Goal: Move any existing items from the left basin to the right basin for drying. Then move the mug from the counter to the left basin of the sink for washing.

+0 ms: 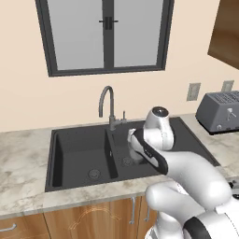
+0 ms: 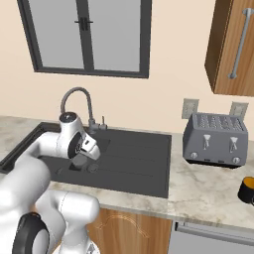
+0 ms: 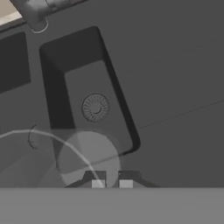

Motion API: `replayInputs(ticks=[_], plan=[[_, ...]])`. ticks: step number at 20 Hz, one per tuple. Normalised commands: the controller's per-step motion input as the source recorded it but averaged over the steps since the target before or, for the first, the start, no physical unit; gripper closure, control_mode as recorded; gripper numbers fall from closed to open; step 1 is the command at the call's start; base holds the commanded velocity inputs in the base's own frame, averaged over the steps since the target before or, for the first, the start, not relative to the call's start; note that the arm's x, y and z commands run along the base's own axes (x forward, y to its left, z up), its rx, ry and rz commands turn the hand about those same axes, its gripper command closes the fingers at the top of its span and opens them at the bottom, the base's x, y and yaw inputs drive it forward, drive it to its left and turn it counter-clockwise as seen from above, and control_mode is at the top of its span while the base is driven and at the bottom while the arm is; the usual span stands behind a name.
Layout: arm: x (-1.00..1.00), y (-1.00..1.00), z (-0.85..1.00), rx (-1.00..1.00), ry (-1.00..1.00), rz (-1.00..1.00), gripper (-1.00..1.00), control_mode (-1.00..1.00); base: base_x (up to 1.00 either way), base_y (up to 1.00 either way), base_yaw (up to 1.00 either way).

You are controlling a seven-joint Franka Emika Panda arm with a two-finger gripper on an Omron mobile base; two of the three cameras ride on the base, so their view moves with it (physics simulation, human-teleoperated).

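While the gripper point(image 3: 111, 183) hangs over the right basin point(image 3: 94, 94), its fingertips stand close together on the rim of the glass point(image 3: 85, 157), which shows as a pale see-through disc and curved edge just above the tips in the hand view. From that view the glass seems to sit over the near end of the right basin, short of the drain point(image 3: 95, 107), but I cannot tell whether its base touches the basin floor or hangs above it.

Seen from the left base view, the arm reaches over the front edge of the sink point(image 1: 186, 133) and the hand sits above the small bowl, just right of the divider from the left basin point(image 1: 77, 156). That bowl looks bare apart from its own drain, so the step in hand is, I judge, the first one: carrying the glass across to dry, and it is nearly done.

What the next move calls for is a gentle lowering until the glass stands on the basin floor, then letting go and lifting straight up so the rim is not dragged over. The tap point(image 1: 106, 100) stands at the back edge, close to the hand, and wants some room on the way up.

After that comes the mug point(image 2: 247, 190), which sits on the counter point(image 2: 208, 186) far off toward its right end, past the toaster point(image 2: 216, 139). It is well apart from the sink, so the reach will be long.
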Motion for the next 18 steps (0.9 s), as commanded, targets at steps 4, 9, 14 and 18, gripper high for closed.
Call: replayInputs(ticks=[4, 9, 14, 18], plan=[[0.19, -0.02, -0.18, 0.0, 0.0, 0.0, 1.0, -1.0, 0.0, 0.0, 0.0], [0.29, 0.0, -0.21, 0.0, 0.0, 0.0, 1.0, -1.0, 0.0, 0.0, 0.0], [0.32, 0.0, -0.24, 0.0, 0.01, 0.01, 1.0, -1.0, 0.0, 0.0, 0.0], [0.24, 0.0, -0.22, 0.0, 0.03, 0.0, 1.0, -1.0, 0.0, 0.0, 0.0]])
